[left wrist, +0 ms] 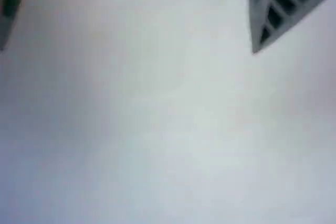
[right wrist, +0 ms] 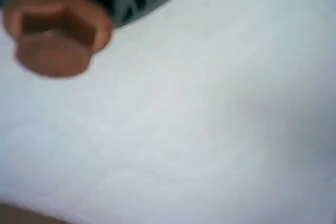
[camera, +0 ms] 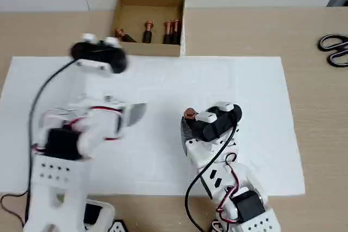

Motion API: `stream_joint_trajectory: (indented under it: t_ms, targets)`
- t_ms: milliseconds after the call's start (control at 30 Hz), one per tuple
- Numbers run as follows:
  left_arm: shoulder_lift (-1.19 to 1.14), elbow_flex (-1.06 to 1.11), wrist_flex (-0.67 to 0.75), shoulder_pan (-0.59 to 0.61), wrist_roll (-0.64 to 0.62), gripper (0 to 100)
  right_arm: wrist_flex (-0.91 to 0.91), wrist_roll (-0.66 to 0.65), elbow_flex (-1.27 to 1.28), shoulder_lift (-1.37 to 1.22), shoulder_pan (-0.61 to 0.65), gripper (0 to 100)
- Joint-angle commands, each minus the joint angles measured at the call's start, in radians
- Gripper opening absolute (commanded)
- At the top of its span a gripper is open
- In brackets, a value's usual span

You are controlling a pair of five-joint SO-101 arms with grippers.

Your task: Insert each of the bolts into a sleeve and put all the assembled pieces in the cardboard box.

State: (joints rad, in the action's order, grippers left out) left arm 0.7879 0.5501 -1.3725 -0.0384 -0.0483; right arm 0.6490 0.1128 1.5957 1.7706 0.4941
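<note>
Closest to the lens rises the left arm (camera: 81, 129), its left gripper (camera: 136, 112) spread wide over the white sheet (camera: 255, 112), nothing between the fingers. Just beyond the sheet's far edge sits the cardboard box (camera: 149, 49), four assembled pieces (camera: 147, 32) inside. Near the sheet's middle, the right gripper (camera: 189, 120) clamps a copper-headed bolt (right wrist: 55, 32). Scissors (camera: 334, 49) lie at the table's (camera: 244, 31) right edge.

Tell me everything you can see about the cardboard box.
The cardboard box is brown, rectangular and open at the top. It stands on the tan table, at the far edge of the white sheet. Four assembled pieces rest inside along its near wall, copper-coloured heads on dark sleeves.
</note>
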Motion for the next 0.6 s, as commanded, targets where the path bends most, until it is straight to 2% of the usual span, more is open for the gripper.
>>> stream_joint_trajectory:
  t_ms: [0,100,267,400,567]
  targets:
    - [0.018,-0.044,-0.049,0.172,0.032,28,0.036,-0.017,-0.061,0.007,-0.002,0.4]
    - [0.018,-0.044,-0.080,0.244,0.031,28,0.091,-0.060,-0.166,-0.067,-0.028,0.4]
    - [0.018,-0.045,-0.124,0.250,0.029,28,0.090,-0.101,-0.489,-0.409,-0.090,0.4]
    - [0.018,-0.044,-0.133,0.256,0.029,28,-0.038,-0.098,-0.747,-0.756,-0.116,0.4]
    - [0.018,-0.045,-0.153,0.258,0.029,28,-0.309,-0.098,-0.959,-1.155,-0.116,0.4]
